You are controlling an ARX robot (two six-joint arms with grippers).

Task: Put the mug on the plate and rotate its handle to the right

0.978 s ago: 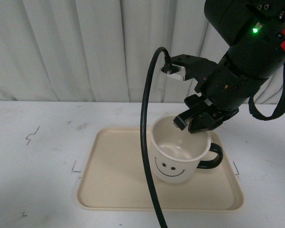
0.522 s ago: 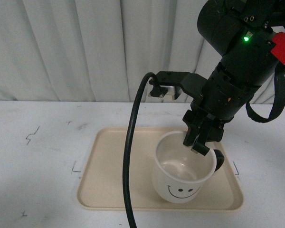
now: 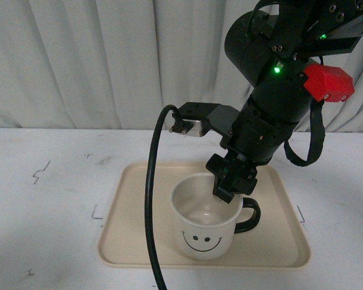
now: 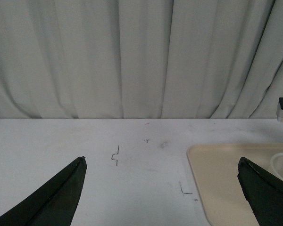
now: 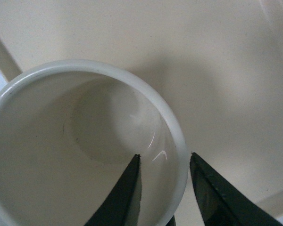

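Note:
The cream-white mug with a black smiley face stands on the beige plate, near its front middle. Its black handle points right. My right gripper is opening at the mug's rim at the right side, one finger inside and one outside. In the right wrist view the mug fills the frame, my gripper's fingers straddle its rim, and the plate lies beneath. My left gripper is open over the bare table, with the plate's corner beside one finger.
A black cable loops down in front of the plate. A white table with small pen marks carries everything. Grey curtains hang behind.
My right gripper has carried the mug to the left and toward the front of the plate. The arm and cable swung left with it. The handle stays pointing right.

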